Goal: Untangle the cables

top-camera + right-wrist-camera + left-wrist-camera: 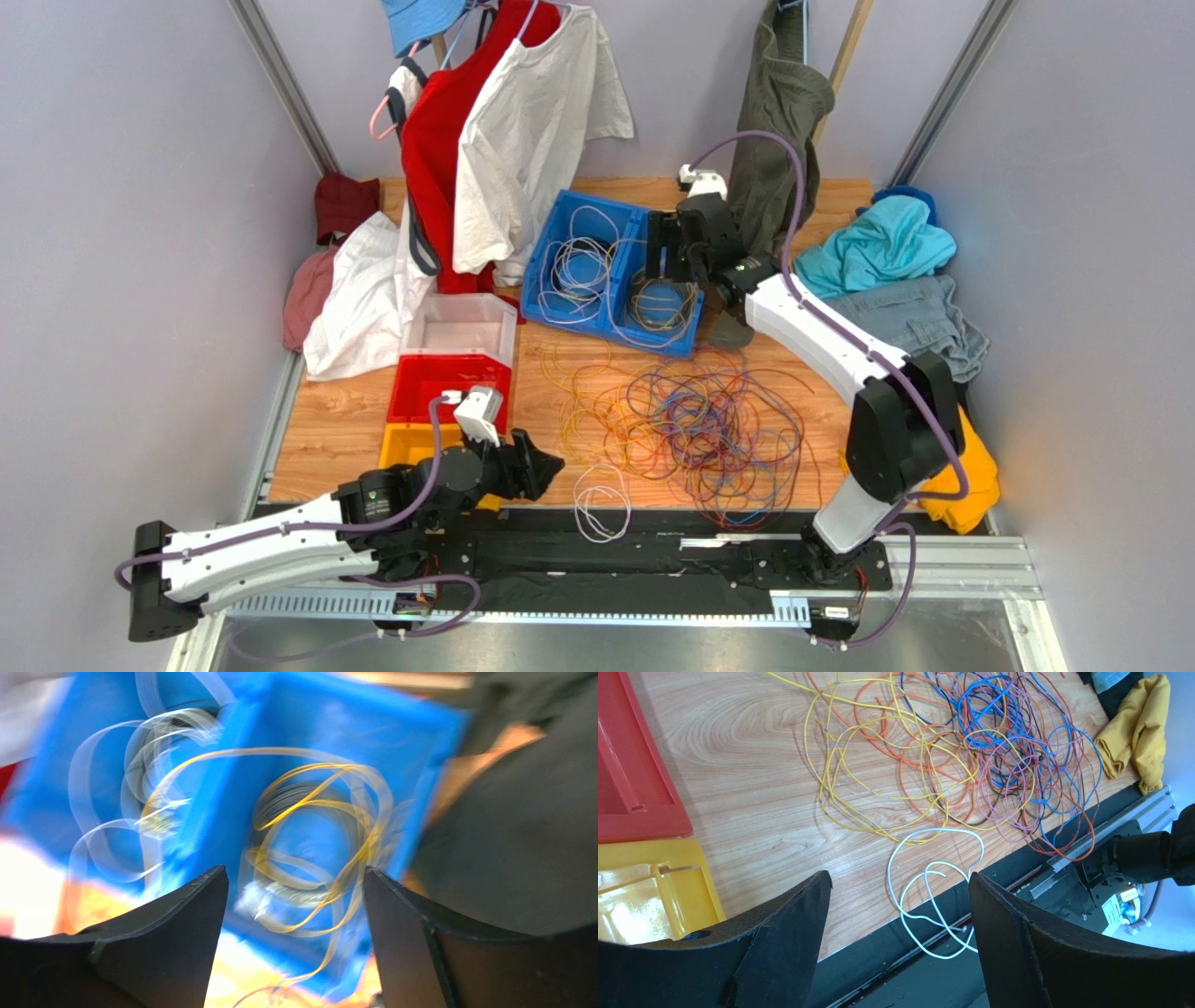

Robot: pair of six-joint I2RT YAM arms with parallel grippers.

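Cables (709,420) lie knotted; right tool (295,873) gapes empty over the bin (344,728), left tool (899,878) empty over the table; the yellow coil (309,766) could snag a rising finger.

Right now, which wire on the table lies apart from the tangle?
The white cable, coiled alone near the table's front edge; the yellow, orange, blue and purple ones are all knotted together.
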